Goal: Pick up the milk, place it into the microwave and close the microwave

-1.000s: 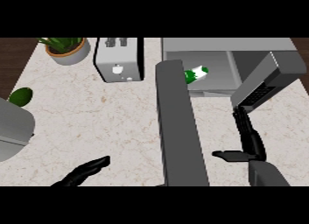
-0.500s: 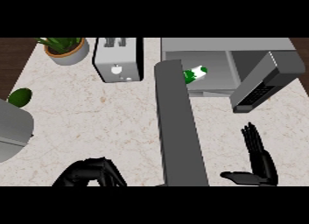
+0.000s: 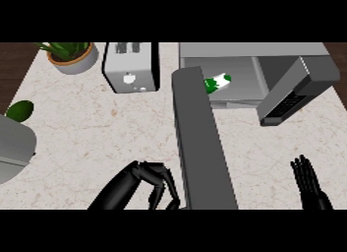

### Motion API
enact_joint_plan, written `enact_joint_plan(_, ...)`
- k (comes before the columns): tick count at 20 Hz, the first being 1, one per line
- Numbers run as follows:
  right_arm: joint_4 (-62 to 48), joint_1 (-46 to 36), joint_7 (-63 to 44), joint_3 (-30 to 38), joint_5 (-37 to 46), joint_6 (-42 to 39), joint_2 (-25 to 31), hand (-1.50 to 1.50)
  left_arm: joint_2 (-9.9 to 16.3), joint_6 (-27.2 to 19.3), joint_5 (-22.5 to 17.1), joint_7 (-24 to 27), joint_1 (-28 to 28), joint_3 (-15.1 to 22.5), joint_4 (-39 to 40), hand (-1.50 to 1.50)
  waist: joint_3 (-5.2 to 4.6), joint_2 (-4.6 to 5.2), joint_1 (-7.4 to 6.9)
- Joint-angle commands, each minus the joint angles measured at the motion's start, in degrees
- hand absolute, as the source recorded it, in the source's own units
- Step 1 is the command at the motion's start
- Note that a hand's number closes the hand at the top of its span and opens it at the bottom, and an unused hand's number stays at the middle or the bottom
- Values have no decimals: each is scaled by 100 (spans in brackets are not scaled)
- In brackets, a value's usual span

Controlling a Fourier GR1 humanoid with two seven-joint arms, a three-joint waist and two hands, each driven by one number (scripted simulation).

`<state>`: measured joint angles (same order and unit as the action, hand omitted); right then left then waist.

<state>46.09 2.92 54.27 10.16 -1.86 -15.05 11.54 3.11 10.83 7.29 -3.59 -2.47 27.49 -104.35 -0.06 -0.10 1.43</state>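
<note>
Head view: milk [image 3: 217,82] inside microwave [image 3: 243,54], well apart from curled left hand [image 3: 148,179], open right hand [image 3: 308,183].

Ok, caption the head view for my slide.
Milk carton inside the microwave, door open; left hand curled beside it, right hand resting open.

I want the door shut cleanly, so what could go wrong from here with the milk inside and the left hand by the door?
1. The green and white milk carton lies near the grey microwave's front opening, so the closing long grey microwave door might catch it.
2. The black left hand, fingers curled beside the door's near end, could slip along it rather than push.
3. The swinging door might meet the open black right hand.
</note>
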Motion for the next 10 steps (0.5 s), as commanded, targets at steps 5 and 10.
enact_joint_plan(5, 1096, 914, 258, -115, -465, -887, 312, -150, -305, -572, 496, 100, 884, 1150, 1320, 150, 0, 4, 31)
enact_joint_plan(10, 1574, 810, 10, -245, -770, -1032, 387, -150, -311, -1402, 139, 25, 1962, 1720, 2266, 150, 2, 22, 94)
